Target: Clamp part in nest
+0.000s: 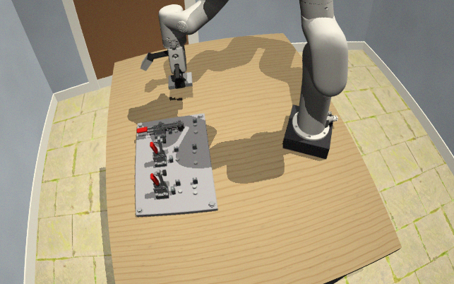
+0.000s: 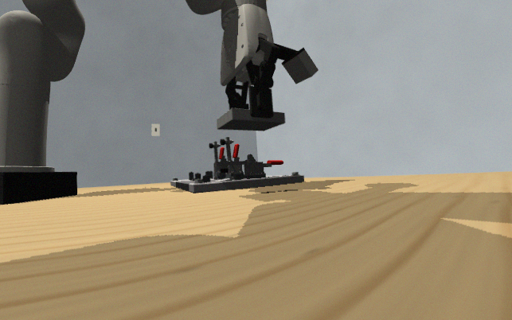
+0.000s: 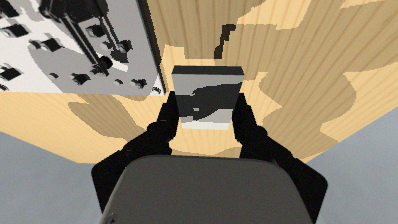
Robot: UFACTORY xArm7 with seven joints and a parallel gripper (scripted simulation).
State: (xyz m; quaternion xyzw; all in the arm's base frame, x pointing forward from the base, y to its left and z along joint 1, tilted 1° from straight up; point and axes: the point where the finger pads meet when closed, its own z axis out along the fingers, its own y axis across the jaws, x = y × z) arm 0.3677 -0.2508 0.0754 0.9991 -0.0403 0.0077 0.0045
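- Table [image 1: 257, 212]: wooden, carries everything, with the arm's big shadow running over it.
- Arm [image 1: 322, 63]: stands on a black base [image 1: 322, 152], well away from the fixture, off the side opposite the handles.
- Fixture [image 1: 186, 206]: grey plate with three clamps. One red handle [image 1: 142, 130] lies flat, the other two [image 1: 154, 148] stick up.
- Gripper [image 3: 206, 117]: pinching the part across its width, up in the air.
- Part [image 2: 250, 120]: flat grey block, level, well above the table, just past the fixture's flat-handle end.
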